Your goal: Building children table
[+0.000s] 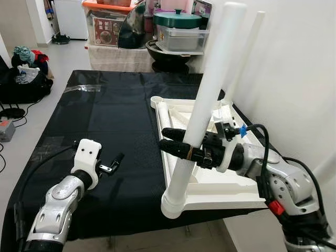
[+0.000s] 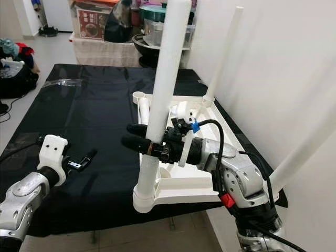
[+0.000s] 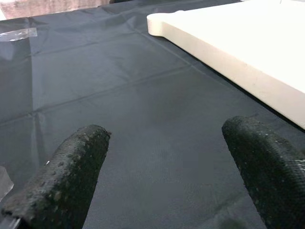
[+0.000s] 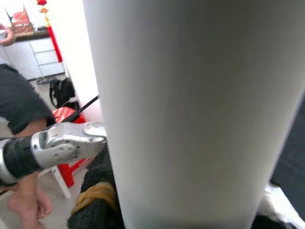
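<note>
Black-draped counter [image 1: 105,121] against a white wall: nearest, left end effector [image 1: 113,164] hovers low over the cloth, fingers apart, holding nothing. Right end effector [image 1: 181,143] is clamped on the near white table leg [image 1: 207,100], probably steadying it upright in the corner socket of the upturned white tabletop [image 1: 220,186]. Behind it, a second leg [image 1: 242,55] stands at the far corner.

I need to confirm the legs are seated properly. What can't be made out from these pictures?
- Near leg joint at its corner socket: too small in the eye views, and the leg blocks the right wrist view.
- Far leg base: hidden behind the near leg and right claw.
- Tabletop underside: right arm covers part.
</note>
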`<state>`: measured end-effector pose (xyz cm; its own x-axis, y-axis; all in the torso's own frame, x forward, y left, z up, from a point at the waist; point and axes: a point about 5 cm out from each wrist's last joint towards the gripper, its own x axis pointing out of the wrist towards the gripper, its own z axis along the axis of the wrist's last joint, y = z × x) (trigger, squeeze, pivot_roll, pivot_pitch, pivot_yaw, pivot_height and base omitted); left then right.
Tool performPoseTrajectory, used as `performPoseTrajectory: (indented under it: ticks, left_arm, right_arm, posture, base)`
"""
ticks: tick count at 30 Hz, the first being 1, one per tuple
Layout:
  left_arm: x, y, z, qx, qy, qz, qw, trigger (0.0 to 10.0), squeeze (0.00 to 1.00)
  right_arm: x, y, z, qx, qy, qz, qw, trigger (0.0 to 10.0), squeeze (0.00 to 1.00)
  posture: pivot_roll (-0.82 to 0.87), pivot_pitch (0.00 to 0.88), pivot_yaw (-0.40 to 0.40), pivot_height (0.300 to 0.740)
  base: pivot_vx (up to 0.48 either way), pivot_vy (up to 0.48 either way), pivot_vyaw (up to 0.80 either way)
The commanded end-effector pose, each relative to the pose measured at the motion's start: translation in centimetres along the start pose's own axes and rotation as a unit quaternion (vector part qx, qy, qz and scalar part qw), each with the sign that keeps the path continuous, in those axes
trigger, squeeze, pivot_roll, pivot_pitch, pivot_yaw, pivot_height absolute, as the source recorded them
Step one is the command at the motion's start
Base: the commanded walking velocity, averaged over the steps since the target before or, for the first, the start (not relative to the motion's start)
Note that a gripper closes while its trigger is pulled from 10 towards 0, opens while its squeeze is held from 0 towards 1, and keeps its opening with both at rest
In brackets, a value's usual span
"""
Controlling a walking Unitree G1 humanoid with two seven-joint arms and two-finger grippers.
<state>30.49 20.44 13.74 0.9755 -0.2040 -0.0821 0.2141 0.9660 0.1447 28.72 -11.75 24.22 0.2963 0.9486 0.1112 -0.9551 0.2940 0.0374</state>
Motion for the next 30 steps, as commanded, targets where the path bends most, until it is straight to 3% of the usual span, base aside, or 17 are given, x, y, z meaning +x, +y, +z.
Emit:
performPoseTrajectory:
  ticks: [1, 6, 17, 22, 30]
  left_arm:
    - [0.2, -0.1, -0.3, 0.005, 0.011, -0.005, 1.0, 10.0, 0.0]
    - [0.1, -0.3, -0.4, 0.005, 0.014, -0.007, 1.0, 10.0, 0.0]
    - [0.1, -0.1, -0.7, 0.008, 0.021, -0.004, 1.0, 10.0, 0.0]
    - [0.1, -0.1, -0.7, 0.007, 0.022, -0.001, 1.0, 10.0, 0.0]
    - [0.1, 0.0, -0.7, 0.01, 0.022, 0.0, 1.0, 10.0, 0.0]
  right_arm:
    - [-0.3, -0.5, -0.9, 0.013, 0.002, -0.021, 1.0, 0.0, 0.0]
    - [-0.3, -1.2, -1.7, 0.044, -0.001, -0.037, 0.998, 0.0, 0.0]
    - [-0.9, -1.7, -3.7, 0.066, 0.019, -0.059, 0.996, 0.0, 0.0]
    - [-2.6, -2.0, -4.8, 0.08, 0.023, -0.096, 0.992, 0.0, 0.0]
    - [-4.0, -2.4, -5.5, 0.082, 0.027, -0.134, 0.987, 0.0, 0.0]
  posture:
    - [0.11, 0.0, -0.104, 0.74]
    - [0.11, 0.0, -0.112, 0.74]
    - [0.11, 0.0, -0.115, 0.74]
    - [0.11, 0.0, -0.111, 0.74]
    - [0.1, 0.0, -0.103, 0.74]
  base:
    - [0.0, 0.0, 0.0]
    - [0.0, 0.0, 0.0]
    - [0.0, 0.0, 0.0]
    - [0.0, 0.0, 0.0]
    - [0.0, 0.0, 0.0]
